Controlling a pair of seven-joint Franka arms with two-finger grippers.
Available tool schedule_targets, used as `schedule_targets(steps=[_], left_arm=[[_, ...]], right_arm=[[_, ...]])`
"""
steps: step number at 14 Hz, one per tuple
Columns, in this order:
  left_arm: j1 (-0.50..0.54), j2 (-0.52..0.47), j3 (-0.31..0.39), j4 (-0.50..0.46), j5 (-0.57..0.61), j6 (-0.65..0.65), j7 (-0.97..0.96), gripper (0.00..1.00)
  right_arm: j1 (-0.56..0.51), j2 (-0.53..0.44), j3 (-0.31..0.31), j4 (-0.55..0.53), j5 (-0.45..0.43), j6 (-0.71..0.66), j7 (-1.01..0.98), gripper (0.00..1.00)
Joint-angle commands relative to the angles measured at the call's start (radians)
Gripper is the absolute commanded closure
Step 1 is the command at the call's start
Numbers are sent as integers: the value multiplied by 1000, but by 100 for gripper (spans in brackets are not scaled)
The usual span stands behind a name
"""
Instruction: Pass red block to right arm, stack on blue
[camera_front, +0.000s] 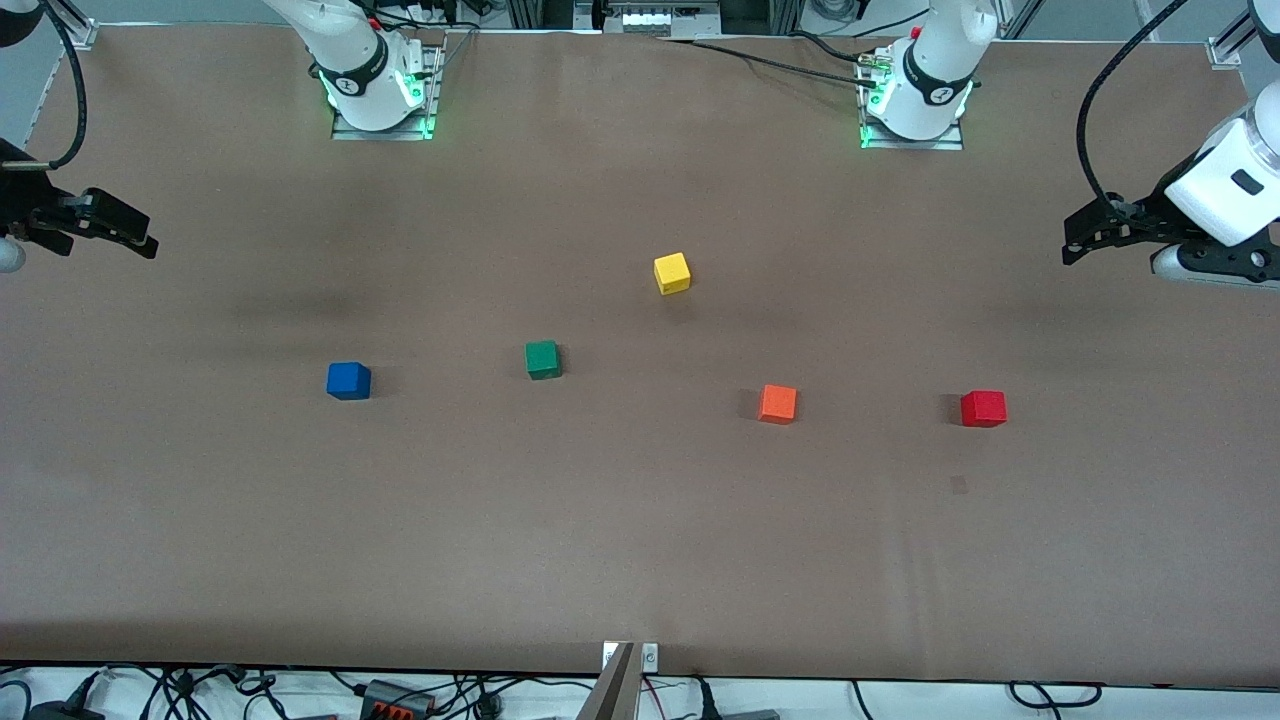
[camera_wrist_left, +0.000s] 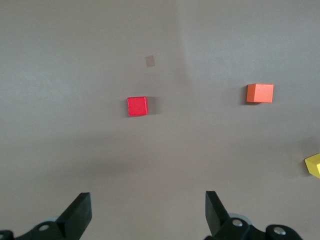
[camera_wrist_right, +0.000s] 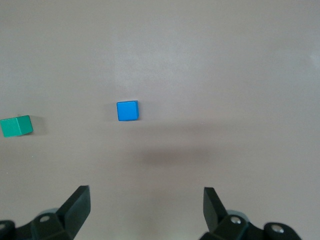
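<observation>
The red block (camera_front: 983, 408) lies on the brown table toward the left arm's end; it also shows in the left wrist view (camera_wrist_left: 137, 106). The blue cube (camera_front: 348, 380) lies toward the right arm's end and shows in the right wrist view (camera_wrist_right: 127, 110). My left gripper (camera_front: 1072, 243) hangs open and empty in the air at its end of the table, well apart from the red block; its jaws stand wide in its wrist view (camera_wrist_left: 148, 200). My right gripper (camera_front: 143, 238) hangs open and empty at its own end, apart from the blue cube; its jaws also stand wide (camera_wrist_right: 146, 195).
A green cube (camera_front: 542, 359), a yellow cube (camera_front: 672, 273) and an orange cube (camera_front: 777, 403) lie spread across the middle of the table (camera_front: 640, 540). The orange cube is well apart from the red block. Cables run along the table's near edge.
</observation>
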Motion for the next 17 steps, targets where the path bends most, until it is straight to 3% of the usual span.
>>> schedule_targets(steps=[1, 11, 17], left_arm=[[-2, -4, 6, 19, -16, -20, 20, 0], [-4, 1, 1, 20, -16, -22, 24, 0], [-10, 48, 1, 66, -19, -94, 21, 0]], right_arm=[[-1, -16, -1, -20, -14, 11, -6, 0], [1, -9, -1, -20, -12, -2, -6, 0], [-1, -9, -1, -20, -12, -2, -8, 0]])
